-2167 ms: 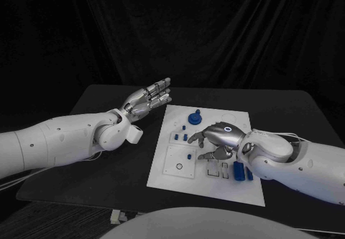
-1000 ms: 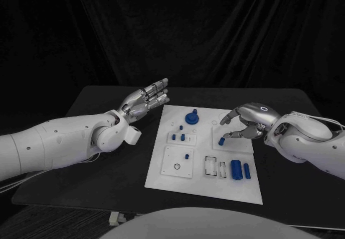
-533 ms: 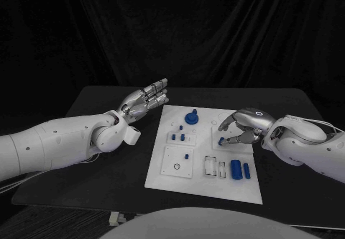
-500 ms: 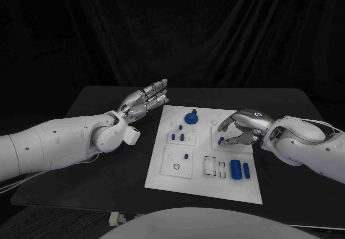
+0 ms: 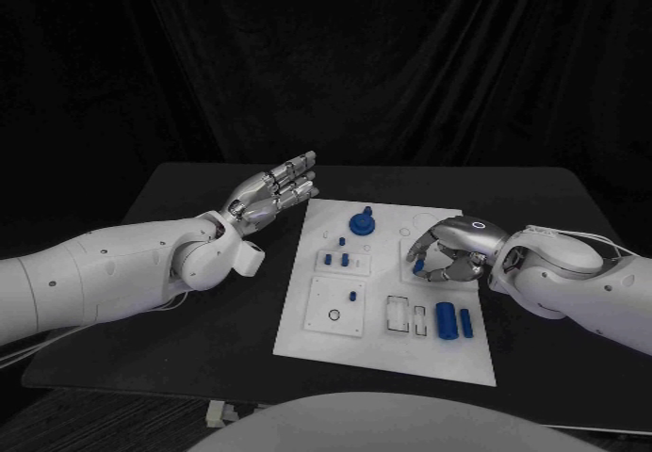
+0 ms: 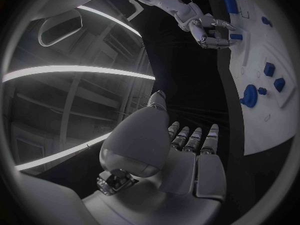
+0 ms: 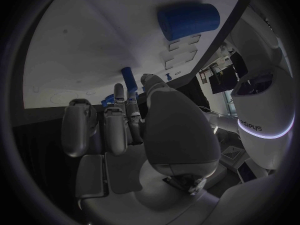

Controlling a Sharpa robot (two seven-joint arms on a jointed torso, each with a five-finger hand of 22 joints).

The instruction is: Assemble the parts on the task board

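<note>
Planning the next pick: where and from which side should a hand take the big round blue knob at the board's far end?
Take the blue knob from above, fingers round its low round body. It stands on a wide flat base on the task board.

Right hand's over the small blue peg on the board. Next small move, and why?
Probably close the fingers on the small blue peg and lift: the right hand is curled over it on the white task board. Whether it is gripped, I cannot tell.
</note>
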